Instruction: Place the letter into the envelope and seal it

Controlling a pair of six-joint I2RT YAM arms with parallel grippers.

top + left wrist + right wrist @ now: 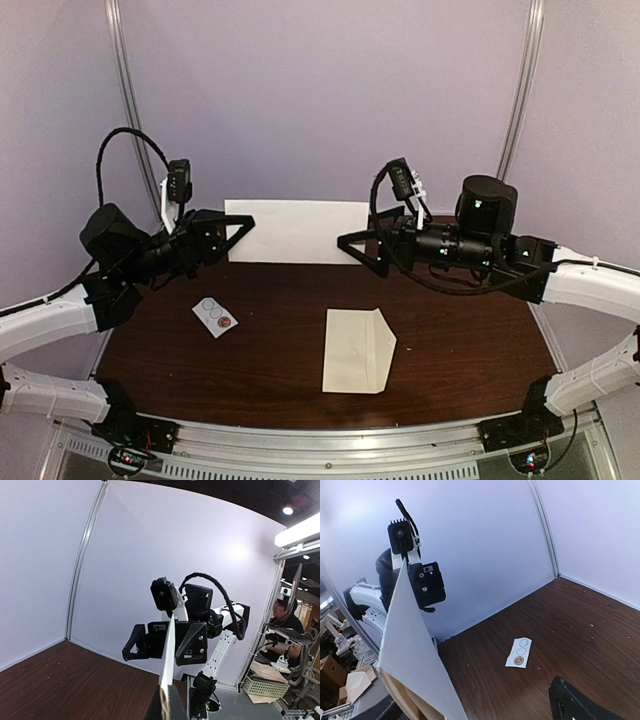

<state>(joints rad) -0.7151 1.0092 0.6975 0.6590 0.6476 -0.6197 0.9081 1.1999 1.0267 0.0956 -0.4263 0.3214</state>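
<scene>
Clamped at its left end in the left gripper (245, 226), white rectangular paper letter (297, 231) held crosswise above the dark wooden table (460, 340); right gripper (358, 250) spread wide at the other end. Below, nearer the right arm: cream pointed-flap paper envelope (356, 350), flat.

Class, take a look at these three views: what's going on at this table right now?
The left pincer is shut on one end of a white sheet, holding it up on edge above the back of the table. The right pincer stands open at the sheet's other end, not gripping it. The cream envelope lies flat nearer the front, the sheet not yet in it. A small sticker card lies to its left.
</scene>
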